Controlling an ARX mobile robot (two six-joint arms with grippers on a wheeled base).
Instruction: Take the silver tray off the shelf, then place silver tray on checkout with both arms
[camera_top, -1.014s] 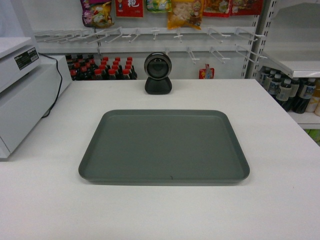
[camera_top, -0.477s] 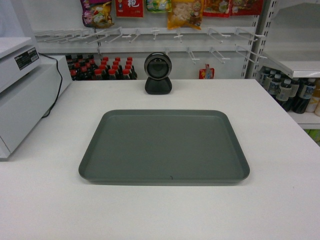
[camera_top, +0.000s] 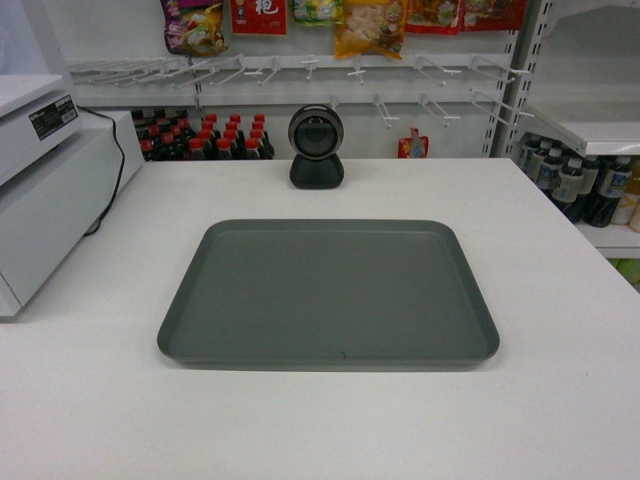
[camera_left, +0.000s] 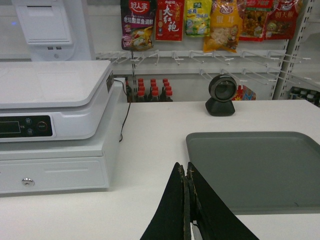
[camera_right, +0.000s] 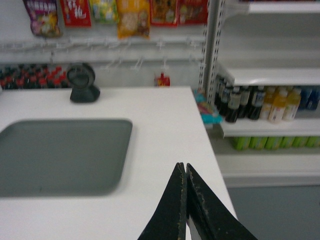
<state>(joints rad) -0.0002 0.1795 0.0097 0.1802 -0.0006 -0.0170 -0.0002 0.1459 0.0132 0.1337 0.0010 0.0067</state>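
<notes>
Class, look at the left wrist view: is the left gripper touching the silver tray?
Apart. In the left wrist view the left gripper, fingers closed, sits beside the silver tray, with its fingers seen across the tray's near left corner.

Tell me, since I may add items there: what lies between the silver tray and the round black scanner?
Nothing: only bare white checkout tabletop separates the flat silver tray from the round black scanner, seen clearest in the head view.

Silver tray (camera_top: 328, 295) flat, empty, centred on white checkout (camera_top: 560, 400); rounded corners.
</notes>
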